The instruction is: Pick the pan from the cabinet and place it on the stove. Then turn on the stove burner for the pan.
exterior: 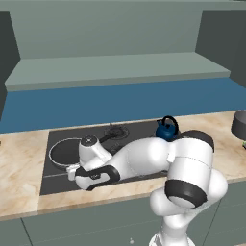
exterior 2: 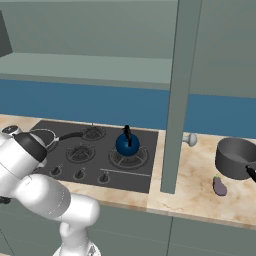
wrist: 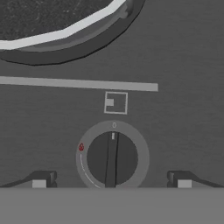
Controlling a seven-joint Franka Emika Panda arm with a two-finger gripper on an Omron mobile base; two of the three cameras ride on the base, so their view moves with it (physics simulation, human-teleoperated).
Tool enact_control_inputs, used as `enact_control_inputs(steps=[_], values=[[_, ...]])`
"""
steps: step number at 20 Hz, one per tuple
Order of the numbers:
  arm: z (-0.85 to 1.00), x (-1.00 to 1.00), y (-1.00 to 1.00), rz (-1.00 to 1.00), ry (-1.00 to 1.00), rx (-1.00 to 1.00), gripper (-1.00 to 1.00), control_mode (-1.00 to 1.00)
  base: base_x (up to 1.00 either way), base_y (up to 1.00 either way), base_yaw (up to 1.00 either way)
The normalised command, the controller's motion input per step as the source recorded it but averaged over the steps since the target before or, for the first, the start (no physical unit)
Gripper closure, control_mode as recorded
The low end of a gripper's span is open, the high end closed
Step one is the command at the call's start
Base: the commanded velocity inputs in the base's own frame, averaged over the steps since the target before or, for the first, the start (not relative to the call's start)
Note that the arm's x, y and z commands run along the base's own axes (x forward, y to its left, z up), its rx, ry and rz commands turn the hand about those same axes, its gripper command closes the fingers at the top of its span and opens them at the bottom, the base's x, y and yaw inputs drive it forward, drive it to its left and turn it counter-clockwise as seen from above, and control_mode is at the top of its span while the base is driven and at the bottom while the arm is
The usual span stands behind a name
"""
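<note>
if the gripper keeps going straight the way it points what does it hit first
Most likely the stove knob, centred between the open gripper's fingertips, pointer at the zero mark. The pan lies beyond it, off that line. Remaining gap is unclear.

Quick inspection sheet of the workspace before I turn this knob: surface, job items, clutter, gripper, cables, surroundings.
Surface: marble-look counter with the black stove set in it.
Job's things: pan sits on the stove's left burner; knob in the hand view points at its 0 mark.
Clutter: blue kettle on a right burner; dark pot and eggplant on the counter.
Gripper: gripper open, fingers either side of the knob, not touching.
Cables: nothing seen.
Surroundings: open cabinet shelf, blue backsplash.
</note>
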Motion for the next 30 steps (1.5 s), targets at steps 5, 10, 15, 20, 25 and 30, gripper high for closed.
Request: enact_control_inputs(steps=[5,10,15,20,25,30], values=[[-0.05,0.0,0.02,0.0,0.0,0.0,-1.0,-1.0,0.0,0.0,0.0],[-0.07,0.0,0.0,0.0,0.0,0.0,-1.0,-1.0,0.0,0.0,0.0],[-0.09,0.0,0.01,0.0,0.0,0.0,-1.0,-1.0,0.0,0.0,0.0],[-0.07,0.0,0.03,0.0,0.0,0.0,-1.0,-1.0,0.0,0.0,0.0],[-0.12,0.06,0.07,0.0,0.0,0.0,1.0,-1.0,0.0,0.0,0.0],[-0.12,0.18,0.14,0.0,0.0,0.0,1.0,-1.0,0.0,0.0,0.0]])
